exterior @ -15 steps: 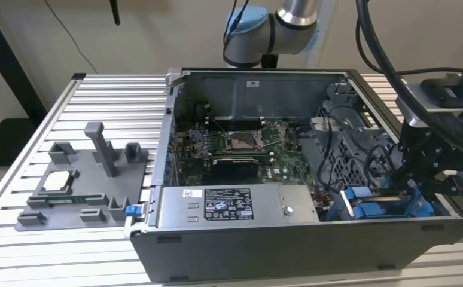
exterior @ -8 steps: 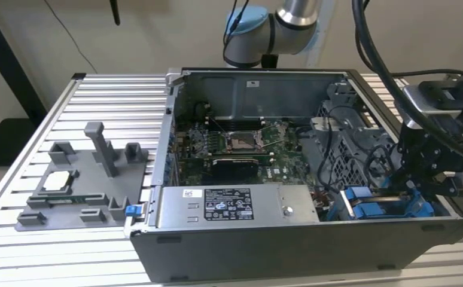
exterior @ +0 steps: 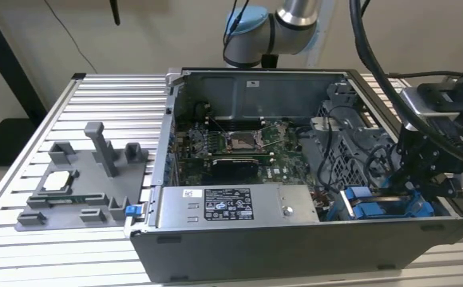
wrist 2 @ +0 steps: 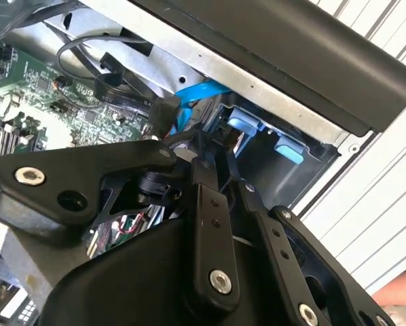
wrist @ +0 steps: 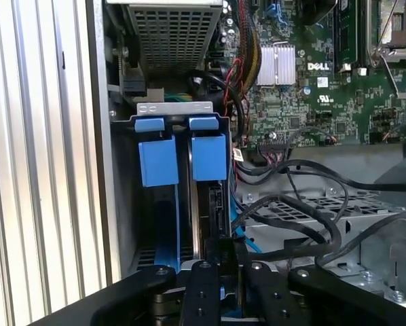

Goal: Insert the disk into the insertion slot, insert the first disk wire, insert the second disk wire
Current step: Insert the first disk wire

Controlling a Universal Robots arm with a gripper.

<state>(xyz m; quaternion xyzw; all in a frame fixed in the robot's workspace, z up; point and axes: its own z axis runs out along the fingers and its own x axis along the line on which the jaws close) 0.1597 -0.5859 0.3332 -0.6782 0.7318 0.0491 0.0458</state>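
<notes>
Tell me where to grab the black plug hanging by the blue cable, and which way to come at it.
Take the black plug by its stiff, blocky body, not the limp black cable leading to it, pinching its broad flat faces. Probably come down through the open top of the computer case: the blue cable runs right beside it, so sideways room looks tight.

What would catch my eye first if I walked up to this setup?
An open computer case sits on a slatted metal table, its green motherboard laid bare. At the exterior view's right, the bright blue insertion slot stands out inside the case, with the arm's black gripper hanging right over it among dark cables.
</notes>
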